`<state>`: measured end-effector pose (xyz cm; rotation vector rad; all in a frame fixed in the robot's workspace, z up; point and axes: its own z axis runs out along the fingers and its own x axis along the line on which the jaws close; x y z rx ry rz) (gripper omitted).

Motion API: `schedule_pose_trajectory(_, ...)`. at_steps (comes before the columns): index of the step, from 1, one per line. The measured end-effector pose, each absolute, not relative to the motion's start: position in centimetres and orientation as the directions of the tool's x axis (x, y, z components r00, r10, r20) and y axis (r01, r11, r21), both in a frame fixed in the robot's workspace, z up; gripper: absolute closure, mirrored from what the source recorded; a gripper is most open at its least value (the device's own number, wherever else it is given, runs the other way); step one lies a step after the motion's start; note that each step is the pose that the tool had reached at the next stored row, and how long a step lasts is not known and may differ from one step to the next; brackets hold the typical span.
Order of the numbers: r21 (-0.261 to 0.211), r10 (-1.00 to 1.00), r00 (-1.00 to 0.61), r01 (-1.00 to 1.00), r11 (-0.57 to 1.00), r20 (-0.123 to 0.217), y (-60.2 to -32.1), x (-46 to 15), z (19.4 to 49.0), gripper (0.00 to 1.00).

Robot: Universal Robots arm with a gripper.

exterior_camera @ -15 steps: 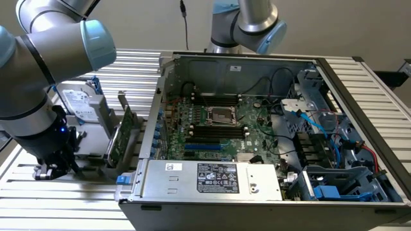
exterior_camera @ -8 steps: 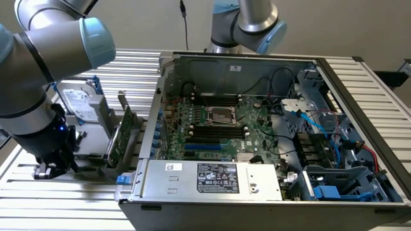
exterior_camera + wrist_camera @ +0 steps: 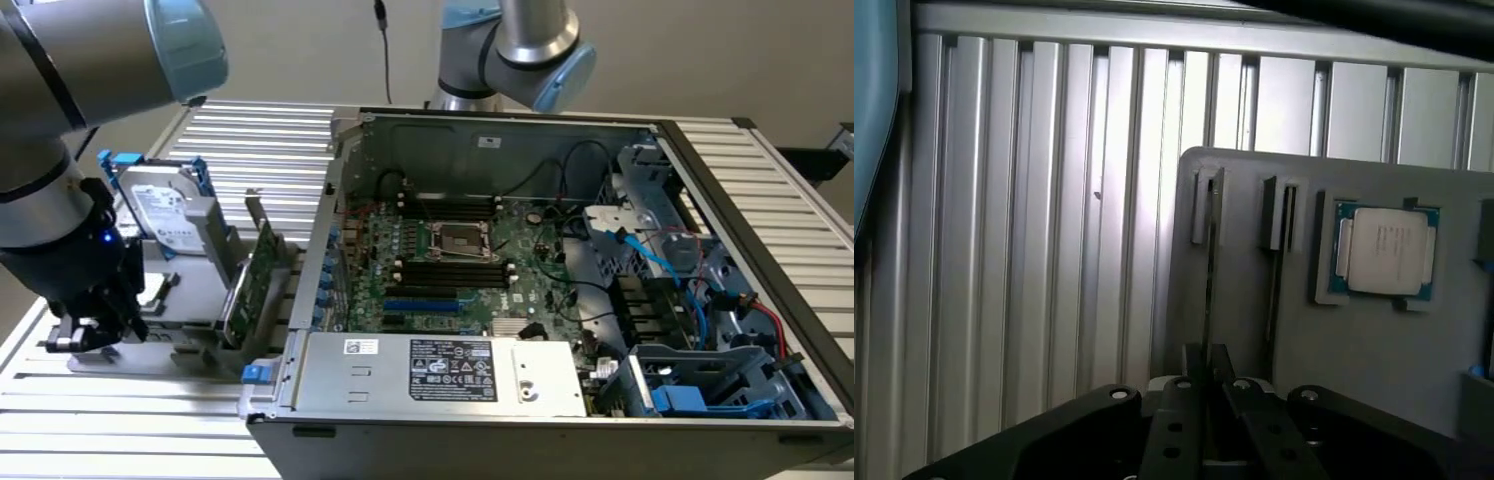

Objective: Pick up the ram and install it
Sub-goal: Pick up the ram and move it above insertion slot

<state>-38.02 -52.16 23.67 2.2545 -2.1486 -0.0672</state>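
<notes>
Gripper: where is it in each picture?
Exterior view: the gripper is low at the exterior view's left, at the grey tray that holds the hard drive.
Wrist view: the gripper is closed on the thin ram standing in a tray slot.
Shared landmark: the grey tray.

A plain pale wall [image 3: 294, 50] behind; a dark cable [image 3: 384, 45] hangs down it; ribbed aluminium table [image 3: 254, 130] below.

I'm looking at a robotics lab bench: a ribbed aluminium-profile table [image 3: 120, 440] carries an open grey steel computer case [image 3: 494, 150] with a green motherboard [image 3: 534, 285], and a grey moulded parts fixture [image 3: 1374, 360].
</notes>
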Motion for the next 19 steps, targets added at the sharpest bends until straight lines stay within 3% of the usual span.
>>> schedule_pose_trajectory(19, 0.058, -0.999, 0.048, -0.997, -0.048, -0.014, -52.2, -33.1, 32.3, 0.86)
